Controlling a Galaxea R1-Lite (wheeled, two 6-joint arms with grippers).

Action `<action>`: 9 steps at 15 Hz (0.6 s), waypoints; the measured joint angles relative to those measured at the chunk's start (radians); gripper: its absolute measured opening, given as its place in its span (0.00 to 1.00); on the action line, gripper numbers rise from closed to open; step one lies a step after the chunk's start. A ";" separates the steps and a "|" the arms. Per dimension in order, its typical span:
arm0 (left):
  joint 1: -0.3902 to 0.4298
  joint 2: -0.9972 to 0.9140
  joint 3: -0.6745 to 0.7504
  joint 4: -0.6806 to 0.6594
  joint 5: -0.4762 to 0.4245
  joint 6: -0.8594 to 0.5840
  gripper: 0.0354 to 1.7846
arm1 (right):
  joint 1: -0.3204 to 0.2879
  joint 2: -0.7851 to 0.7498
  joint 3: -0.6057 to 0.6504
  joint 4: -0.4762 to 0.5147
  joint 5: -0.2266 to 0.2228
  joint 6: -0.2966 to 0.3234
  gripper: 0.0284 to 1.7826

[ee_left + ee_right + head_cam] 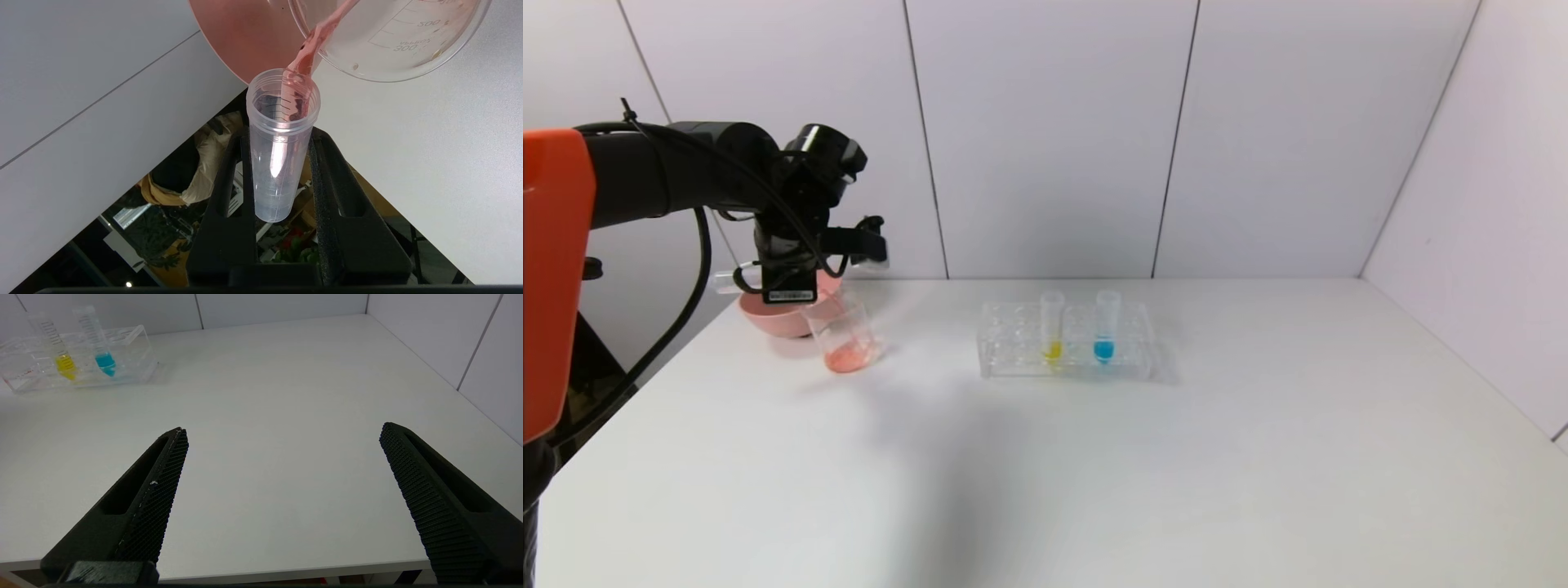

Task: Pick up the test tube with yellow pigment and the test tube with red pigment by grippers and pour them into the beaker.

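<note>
Head view: at far left the black two-finger left hand [796,273] is raised over the small clear glass beaker [843,335], which stands on the white surface [1045,474] just in front of a pink bowl [768,314] and already has a shallow pool of red-orange liquid in its bottom. Left wrist view shows that hand [282,163] clamped tight on the slim clear test tube with red pigment [282,143], tipped mouth-down toward the beaker [388,41], a thin red stream running from the tube lip into it; the tube body looks nearly drained, only a streak left along the wall. Further right, the clear plastic tube rack [1066,339] holds the upright clear test tube with yellow pigment [1052,327], untouched, and beside it a like tube with blue liquid [1104,327], not part of the job. The right hand [282,490] is out of the head view; its own wrist view has it spread wide, empty, low above the surface, well apart from the rack [77,359]. Judgement: red pour nearly done, roughly half the task; left to do are setting the red tube aside, then grabbing and pouring yellow.
</note>
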 joint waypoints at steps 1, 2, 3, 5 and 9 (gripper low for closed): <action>-0.008 0.002 0.000 0.004 0.024 0.003 0.22 | 0.000 0.000 0.000 0.000 0.000 0.000 0.96; -0.016 0.005 0.000 0.010 0.050 0.011 0.22 | 0.000 0.000 0.000 0.000 0.000 0.000 0.96; -0.023 0.008 0.000 0.014 0.067 0.013 0.22 | 0.000 0.000 0.000 0.000 0.000 0.000 0.96; -0.044 0.012 0.000 0.024 0.077 0.013 0.22 | 0.000 0.000 0.000 0.000 0.000 0.001 0.96; -0.061 0.017 0.000 0.035 0.121 0.013 0.22 | 0.000 0.000 0.000 0.000 0.000 0.000 0.96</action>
